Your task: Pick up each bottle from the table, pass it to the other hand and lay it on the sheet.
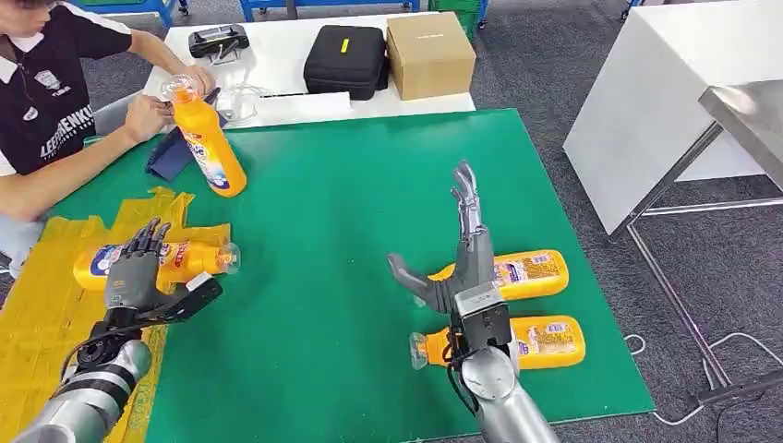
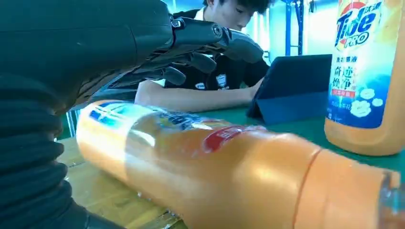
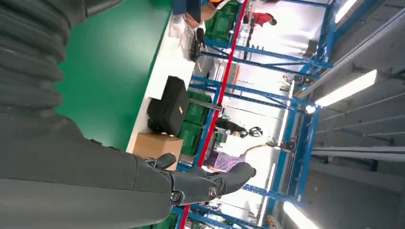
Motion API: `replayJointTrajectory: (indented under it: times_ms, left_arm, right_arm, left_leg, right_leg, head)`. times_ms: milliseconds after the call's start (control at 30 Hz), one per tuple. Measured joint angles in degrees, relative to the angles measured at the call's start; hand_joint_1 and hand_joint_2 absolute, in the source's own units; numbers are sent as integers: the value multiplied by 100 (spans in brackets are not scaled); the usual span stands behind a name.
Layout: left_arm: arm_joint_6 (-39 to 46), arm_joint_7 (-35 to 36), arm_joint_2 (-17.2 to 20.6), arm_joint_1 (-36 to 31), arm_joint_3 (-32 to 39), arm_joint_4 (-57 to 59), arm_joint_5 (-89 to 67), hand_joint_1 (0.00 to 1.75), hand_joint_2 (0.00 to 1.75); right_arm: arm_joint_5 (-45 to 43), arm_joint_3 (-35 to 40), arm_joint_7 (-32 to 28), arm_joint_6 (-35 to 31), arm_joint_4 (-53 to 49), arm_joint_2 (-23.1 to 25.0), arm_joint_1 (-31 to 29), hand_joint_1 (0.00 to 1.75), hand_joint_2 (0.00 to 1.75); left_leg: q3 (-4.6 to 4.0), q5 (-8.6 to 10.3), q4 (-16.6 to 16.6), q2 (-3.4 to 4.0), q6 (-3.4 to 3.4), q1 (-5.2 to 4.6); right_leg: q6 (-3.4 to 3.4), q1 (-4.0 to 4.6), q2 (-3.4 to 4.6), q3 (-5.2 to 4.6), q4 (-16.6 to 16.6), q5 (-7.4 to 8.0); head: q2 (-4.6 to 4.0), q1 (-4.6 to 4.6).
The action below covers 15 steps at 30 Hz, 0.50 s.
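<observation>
An orange bottle (image 1: 180, 257) lies on its side on the yellow sheet (image 1: 46, 314) at the table's left. My left hand (image 1: 134, 268) hovers just over it with fingers spread; the left wrist view shows the fingers (image 2: 200, 36) lifted off the bottle (image 2: 215, 162). Two more orange bottles (image 1: 522, 274) (image 1: 545, 339) lie side by side on the green mat (image 1: 351, 212) at the right. My right hand (image 1: 462, 249) stands above them, fingers stretched out and thumb apart, holding nothing. The right wrist view shows that hand (image 3: 143, 186) bare. A fourth bottle (image 1: 208, 138) stands upright at the far left.
The person sits at the table's far left corner beside a dark blue tablet case (image 1: 169, 155). A black case (image 1: 343, 60) and a cardboard box (image 1: 429, 53) stand on the white table (image 1: 277, 55) behind. A white panel and metal frame (image 1: 646, 101) stand to the right.
</observation>
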Motion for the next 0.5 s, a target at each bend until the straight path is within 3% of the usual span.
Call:
replayJointTrajectory:
  times_ms: [333, 433, 500]
  left_arm:
    - [-268, -836, -354, 465, 46, -816, 1152, 0, 175]
    - [-937, -1663, -558, 823, 50, -1498, 2547, 0, 175]
    - [-1092, -1787, -688, 1010, 46, -1880, 2836, 0, 175]
  right_arm:
    - [361, 0, 112, -39, 4, -9, -7, 0, 175]
    - [1505, 42, 486, -171, 11, -175, -42, 0, 175]
    - [1801, 42, 559, -177, 13, -308, -44, 0, 175]
  left_leg:
    - [-4, -1, 0, 0, 0, -2]
    - [-5, -2, 1, 0, 2, -7]
    - [-10, -2, 1, -4, 2, -7]
  right_leg:
    - [0, 0, 0, -5, -1, 0]
    - [0, -4, 0, -5, -3, 0]
    - [1, -4, -7, -5, -3, -1]
  head:
    - [0, 0]
    - [0, -2]
    - [0, 4]
